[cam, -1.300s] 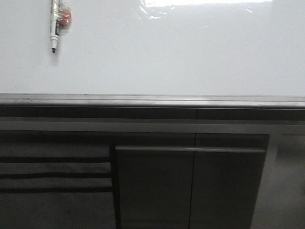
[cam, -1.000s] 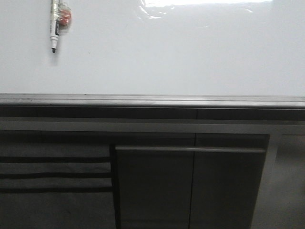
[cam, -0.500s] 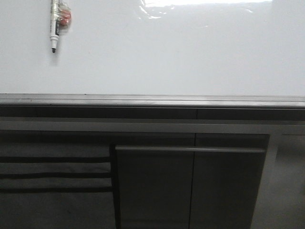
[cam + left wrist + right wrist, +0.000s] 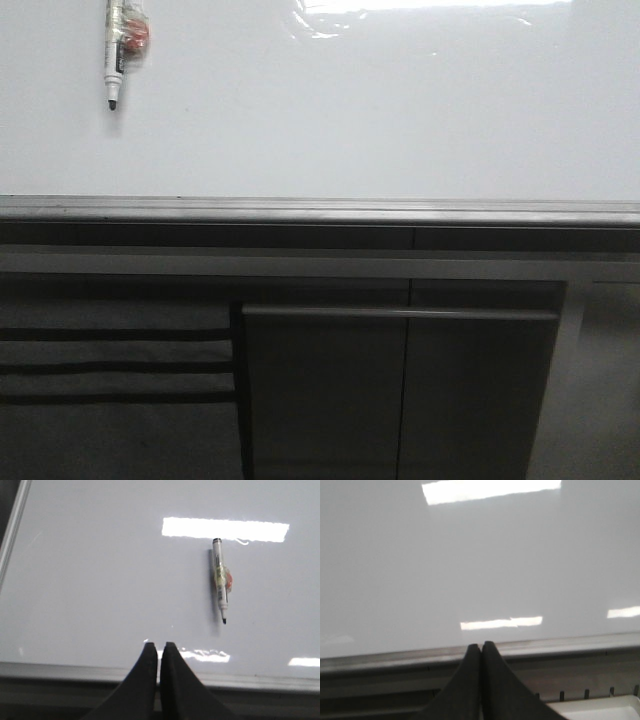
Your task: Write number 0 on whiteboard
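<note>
The whiteboard (image 4: 380, 110) fills the upper part of the front view, glossy white with a grey rail along its lower edge. No number 0 shows on it. A marker (image 4: 115, 55) with a black tip pointing down hangs on the board at the upper left; the left wrist view shows the same marker (image 4: 219, 580) beyond my left gripper (image 4: 159, 645). That gripper is shut with nothing between its fingers, near the board's rail. My right gripper (image 4: 481, 644) is shut and empty too, in front of the whiteboard (image 4: 480, 555). Neither gripper appears in the front view.
Below the board's rail (image 4: 320, 212) are dark grey cabinet panels (image 4: 400, 390) and a slatted section (image 4: 110, 365) at the lower left. A pale tray edge (image 4: 600, 710) shows beside my right gripper.
</note>
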Motion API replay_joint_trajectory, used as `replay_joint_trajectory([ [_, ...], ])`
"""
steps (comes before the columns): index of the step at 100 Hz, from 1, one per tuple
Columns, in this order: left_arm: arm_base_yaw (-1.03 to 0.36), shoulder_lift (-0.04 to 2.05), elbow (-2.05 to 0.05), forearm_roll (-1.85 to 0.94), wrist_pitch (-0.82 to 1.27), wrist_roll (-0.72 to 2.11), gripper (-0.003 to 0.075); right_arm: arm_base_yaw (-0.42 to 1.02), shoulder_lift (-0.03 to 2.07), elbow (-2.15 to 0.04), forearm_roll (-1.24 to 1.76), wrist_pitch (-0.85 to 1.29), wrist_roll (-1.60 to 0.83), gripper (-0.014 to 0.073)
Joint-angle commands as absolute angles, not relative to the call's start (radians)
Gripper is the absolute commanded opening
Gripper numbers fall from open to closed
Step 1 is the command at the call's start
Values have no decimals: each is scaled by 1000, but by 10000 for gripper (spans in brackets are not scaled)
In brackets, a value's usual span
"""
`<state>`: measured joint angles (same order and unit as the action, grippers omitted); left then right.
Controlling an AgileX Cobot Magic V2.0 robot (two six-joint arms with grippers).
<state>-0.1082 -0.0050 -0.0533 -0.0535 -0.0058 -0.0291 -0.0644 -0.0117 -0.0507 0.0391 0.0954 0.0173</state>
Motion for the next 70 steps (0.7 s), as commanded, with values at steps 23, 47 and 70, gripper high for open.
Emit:
replay_joint_trajectory([
  [23,-107,129,-439,-31,256,-38,-20,-71,121,-431,46,377,0,-73],
  [47,-107,328,-603,23,467,-38,-20,-71,365,-636,64,605,-71,-73],
  [70,-107,399,-599,23,475,-38,-20,-71,473,-645,74,608,-71,-73],
])
